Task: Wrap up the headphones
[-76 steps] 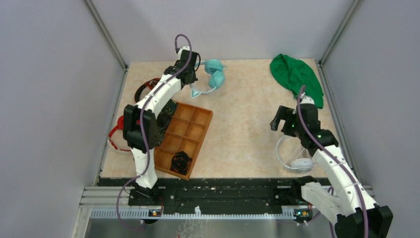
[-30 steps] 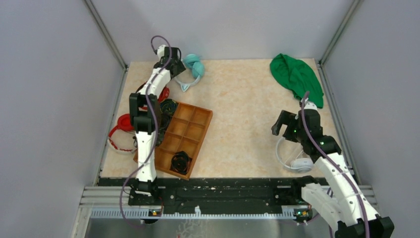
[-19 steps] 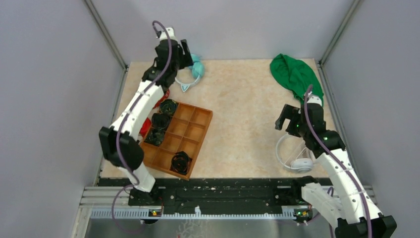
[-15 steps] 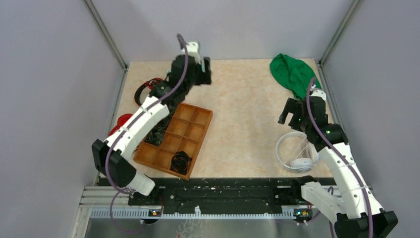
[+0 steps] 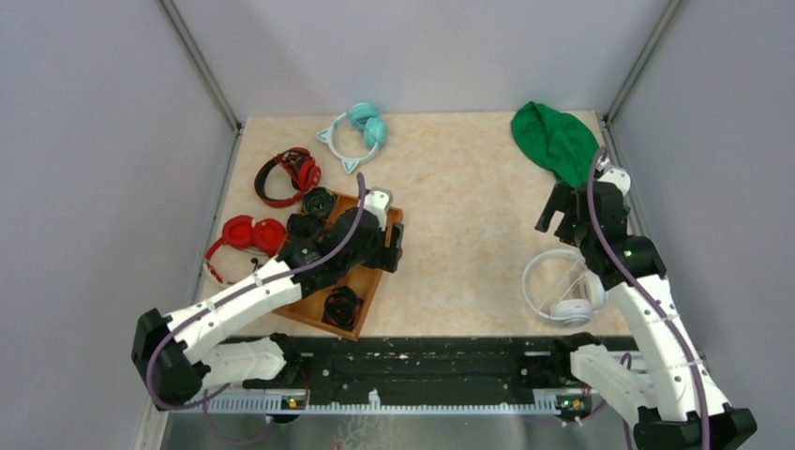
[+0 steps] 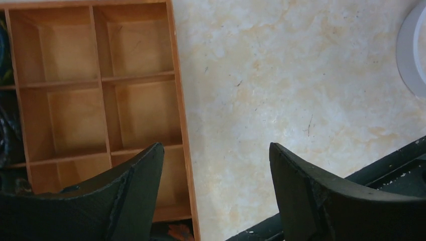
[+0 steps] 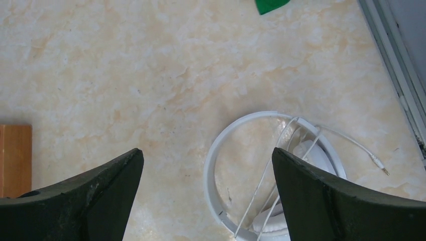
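Note:
The teal headphones (image 5: 356,129), with a pale cat-ear headband, lie free on the table at the far back, left of centre. Neither wrist view shows them. My left gripper (image 5: 392,251) hangs open and empty over the right edge of the wooden tray (image 5: 319,314), well nearer than the headphones. In the left wrist view its jaws (image 6: 216,150) stand wide over the tray rim (image 6: 179,100) and bare table. My right gripper (image 5: 560,211) is open and empty at the right side, and its wrist view shows it (image 7: 207,155) above the white headphones (image 7: 217,150).
Two red headphones (image 5: 286,175) (image 5: 246,239) lie left of the tray. Dark cable bundles (image 5: 342,305) sit in some tray compartments. White headphones (image 5: 562,286) with a loose cable lie at the near right. A green cloth (image 5: 558,141) is at the back right. Walls enclose the table.
My left arm has drawn back from the teal headphones at the rear to well above the tray's right edge, leaving them on the table. The right gripper shifted slightly back and right.

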Controlling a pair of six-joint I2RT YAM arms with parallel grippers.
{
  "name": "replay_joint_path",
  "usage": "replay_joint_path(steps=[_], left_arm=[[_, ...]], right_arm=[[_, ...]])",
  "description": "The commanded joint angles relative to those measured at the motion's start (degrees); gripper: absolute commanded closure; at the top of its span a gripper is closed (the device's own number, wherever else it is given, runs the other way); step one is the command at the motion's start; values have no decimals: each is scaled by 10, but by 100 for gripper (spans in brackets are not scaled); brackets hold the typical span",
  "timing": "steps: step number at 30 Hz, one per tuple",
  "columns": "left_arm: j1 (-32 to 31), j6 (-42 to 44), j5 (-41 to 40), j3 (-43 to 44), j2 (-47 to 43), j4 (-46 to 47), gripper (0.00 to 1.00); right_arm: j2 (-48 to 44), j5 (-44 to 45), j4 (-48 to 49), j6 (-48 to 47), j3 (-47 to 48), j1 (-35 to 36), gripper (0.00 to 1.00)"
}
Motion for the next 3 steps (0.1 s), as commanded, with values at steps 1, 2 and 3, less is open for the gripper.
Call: replay_joint_path(steps=[1, 2, 3], left_arm=[[-1, -60, -15, -37, -50, 28, 19], [-1, -67, -14, -40, -52, 31, 18], [-1, -70, -11, -41, -53, 34, 18]], right_arm=[[-14, 3, 8, 16, -12, -4, 1], [-15, 2, 7, 17, -18, -4, 1], [-16, 1, 6, 19, -20, -4, 1]])
